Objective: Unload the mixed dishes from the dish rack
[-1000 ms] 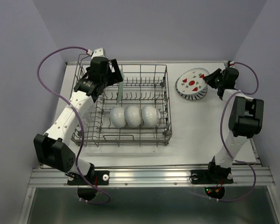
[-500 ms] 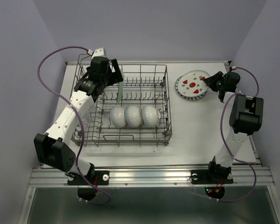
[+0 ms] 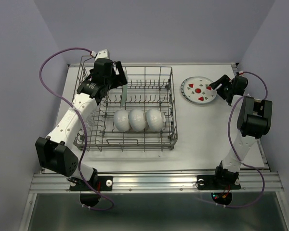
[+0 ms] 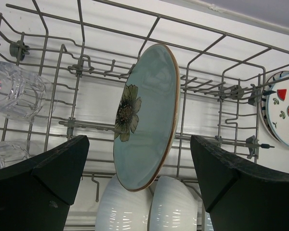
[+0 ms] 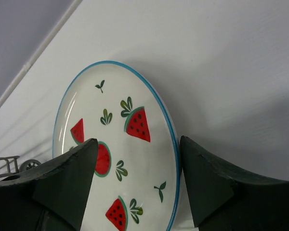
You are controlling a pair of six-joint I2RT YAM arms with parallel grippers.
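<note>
Black end effector (image 5: 137, 142) open, perhaps touching plate (image 5: 111, 106)

The white table (image 3: 202, 130) bears the dish rack (image 3: 127, 142) beneath the left pincer (image 3: 119, 77), and a watermelon plate (image 3: 198, 90) lying flat at the right pincer's (image 3: 216, 87) tips.

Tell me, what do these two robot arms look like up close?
The left arm and right arm are alike: white tubular links joined by chunky black housings. A purple cable loops outside each. The fingers are broad, matte black wedges.
</note>
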